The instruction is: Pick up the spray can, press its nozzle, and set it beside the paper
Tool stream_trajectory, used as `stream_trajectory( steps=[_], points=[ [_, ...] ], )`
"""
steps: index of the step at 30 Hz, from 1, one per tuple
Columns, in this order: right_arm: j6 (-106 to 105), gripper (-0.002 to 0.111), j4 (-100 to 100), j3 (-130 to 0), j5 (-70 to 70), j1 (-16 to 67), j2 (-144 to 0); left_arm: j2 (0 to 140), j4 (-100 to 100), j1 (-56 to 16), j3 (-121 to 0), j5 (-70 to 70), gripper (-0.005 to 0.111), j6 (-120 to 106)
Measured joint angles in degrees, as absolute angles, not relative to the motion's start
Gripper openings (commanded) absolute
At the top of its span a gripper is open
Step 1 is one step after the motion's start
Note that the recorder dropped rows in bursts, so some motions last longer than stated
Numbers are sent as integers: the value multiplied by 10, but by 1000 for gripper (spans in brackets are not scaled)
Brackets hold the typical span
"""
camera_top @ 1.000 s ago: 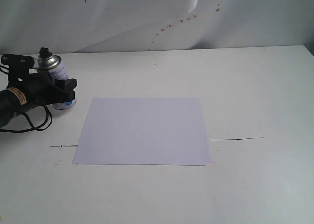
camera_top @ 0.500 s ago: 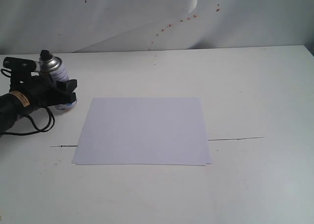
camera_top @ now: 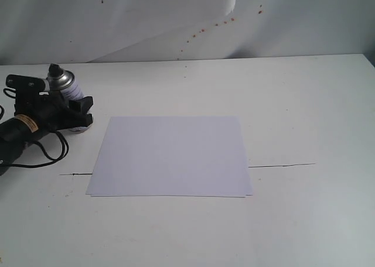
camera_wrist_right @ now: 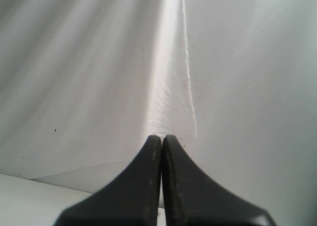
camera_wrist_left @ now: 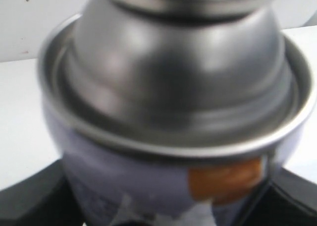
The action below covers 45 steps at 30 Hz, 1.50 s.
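Observation:
The spray can (camera_top: 70, 87) stands upright just left of the paper (camera_top: 173, 156), its black nozzle (camera_top: 54, 69) on top. My left gripper (camera_top: 76, 115) is shut on the can's body, below the silver shoulder. In the left wrist view the can's domed shoulder (camera_wrist_left: 173, 87) fills the frame, with a black finger (camera_wrist_left: 29, 203) against each side of the label; the nozzle is cut off there. My right gripper (camera_wrist_right: 162, 139) is shut on nothing, faces the white backdrop and is out of the exterior view.
The white table (camera_top: 293, 103) carries a thin dark line (camera_top: 281, 165) running out from under the paper. A white backdrop with red specks (camera_top: 202, 30) stands behind. The left arm's black cable (camera_top: 54, 151) loops on the table.
The left gripper has come down with the can, so nozzle and fingers sit lower than a second ago. The paper has not moved.

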<state>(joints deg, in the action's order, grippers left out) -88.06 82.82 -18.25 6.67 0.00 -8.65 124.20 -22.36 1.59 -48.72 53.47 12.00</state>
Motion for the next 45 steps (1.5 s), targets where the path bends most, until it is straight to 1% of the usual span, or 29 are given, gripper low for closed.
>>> stream_trajectory(
  steps=[7, 9, 11, 12, 15, 16, 20, 22, 26, 45],
  points=[
    [-881, 0, 828, -183, 67, 0, -87, 1248, -228, 16, -497, 548, 1, 120],
    [-881, 0, 828, -183, 67, 0, -87, 1248, -226, 16, -497, 549, 5, 120],
    [-881, 0, 828, -183, 67, 0, -87, 1248, -225, 16, -497, 549, 11, 120],
    [-881, 0, 828, -183, 67, 0, -87, 1248, -224, 16, -497, 549, 15, 120],
    [-881, 0, 828, -183, 67, 0, -87, 1248, -224, 16, -497, 549, 32, 120],
    [-881, 0, 828, -183, 67, 0, -87, 1248, -224, 16, -497, 549, 42, 120],
    [-881, 0, 828, -183, 67, 0, -87, 1248, -224, 16, -497, 549, 70, 123],
    [-881, 0, 828, -183, 67, 0, -87, 1248, -224, 16, -497, 556, 76, 131],
    [-881, 0, 828, -183, 67, 0, -87, 1247, -222, 16, -501, 575, 77, 139],
    [-881, 0, 828, -183, 67, 0, -87, 1245, -222, 16, -502, 579, 77, 173]
  ],
)
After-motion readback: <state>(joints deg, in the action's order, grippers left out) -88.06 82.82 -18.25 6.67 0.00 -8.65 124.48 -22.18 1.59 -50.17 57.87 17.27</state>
